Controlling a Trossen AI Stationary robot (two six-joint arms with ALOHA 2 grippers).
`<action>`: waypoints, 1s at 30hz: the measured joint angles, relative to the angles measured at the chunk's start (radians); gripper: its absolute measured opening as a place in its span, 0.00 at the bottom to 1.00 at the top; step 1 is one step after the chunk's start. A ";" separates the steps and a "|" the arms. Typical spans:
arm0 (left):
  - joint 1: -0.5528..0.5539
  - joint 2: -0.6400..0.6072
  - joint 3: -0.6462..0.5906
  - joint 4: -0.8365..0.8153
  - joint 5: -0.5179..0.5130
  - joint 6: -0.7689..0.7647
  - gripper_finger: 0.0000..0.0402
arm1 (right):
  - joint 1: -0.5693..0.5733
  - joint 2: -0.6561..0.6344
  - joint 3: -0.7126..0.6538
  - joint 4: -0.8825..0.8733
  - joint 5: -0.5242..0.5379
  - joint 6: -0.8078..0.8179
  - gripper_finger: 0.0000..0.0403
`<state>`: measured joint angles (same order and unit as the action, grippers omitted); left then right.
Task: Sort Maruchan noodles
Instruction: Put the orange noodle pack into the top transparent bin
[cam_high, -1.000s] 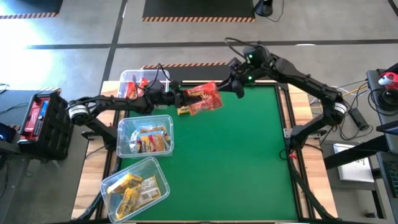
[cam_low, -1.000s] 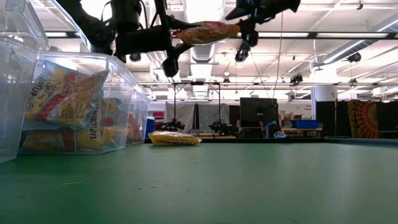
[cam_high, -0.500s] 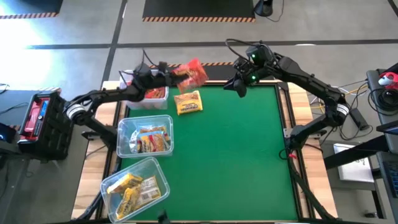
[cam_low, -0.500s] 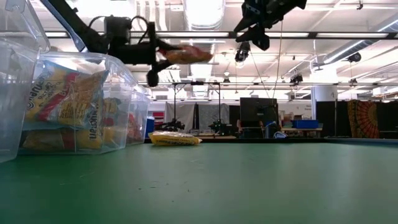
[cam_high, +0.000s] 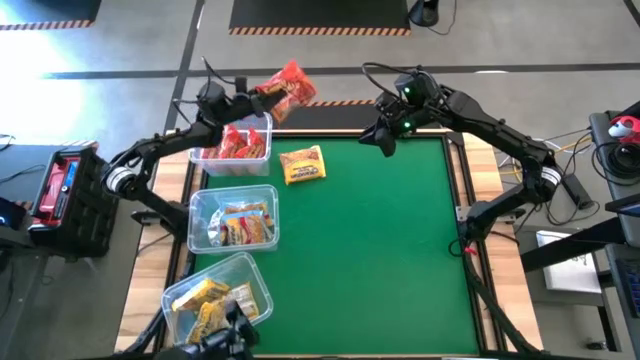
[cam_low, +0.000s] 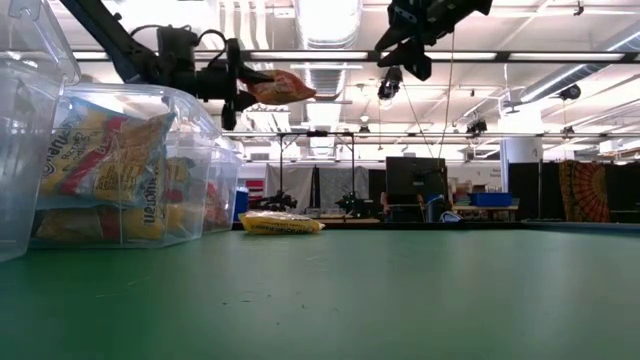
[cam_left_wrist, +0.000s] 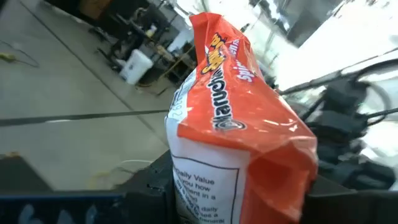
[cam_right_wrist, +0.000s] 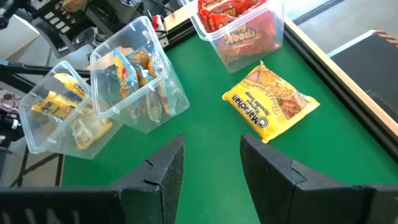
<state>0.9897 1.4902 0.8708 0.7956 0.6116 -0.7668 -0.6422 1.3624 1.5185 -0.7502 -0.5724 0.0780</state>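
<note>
Spreading across most of the high view, the green table (cam_high: 380, 260) carries three clear bins along its left side, with a dark arm reaching in from either flank. The far bin (cam_high: 258, 165) holds red packets (cam_high: 232, 143), the middle bin (cam_high: 203, 205) holds orange-and-blue packets (cam_high: 243, 225), and the near bin (cam_high: 262, 292) holds yellow packets (cam_high: 205, 300). The left arm stretches toward the far left corner, and the left gripper (cam_high: 262, 92) sits up in the air above the far edge of the far bin, clamped on one end of a red packet of Maruchan noodles (cam_high: 288, 82); the low view shows that packet (cam_low: 278, 89) lifted high over the bins and lying roughly level, while the left wrist view has its orange-red wrapper (cam_left_wrist: 239, 124) filling the picture between the dark fingers. The right gripper (cam_high: 383, 137) hovers over the far edge of the table, well apart from the bins, its jaws spread with nothing between them, as the right wrist view shows. One loose yellow packet (cam_high: 302, 165) lies flat on the green surface just beside the far bin, also visible in the right wrist view (cam_right_wrist: 270, 109) and, far off, in the low view (cam_low: 280, 223).
</note>
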 joint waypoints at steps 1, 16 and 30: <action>0.015 0.000 0.018 -0.037 0.009 0.030 0.34 | 0.000 0.000 0.000 0.000 0.000 0.000 0.36; 0.070 -0.003 0.645 -1.591 -0.297 0.709 0.34 | 0.000 0.000 0.000 0.000 0.078 0.027 0.36; 0.056 -0.187 0.489 -1.837 -0.497 0.497 0.34 | 0.000 0.000 -0.002 -0.008 0.078 0.041 0.36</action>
<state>1.0458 1.3032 1.3600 -1.0419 0.1148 -0.2693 -0.6418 1.3626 1.5166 -0.7582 -0.4942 0.1194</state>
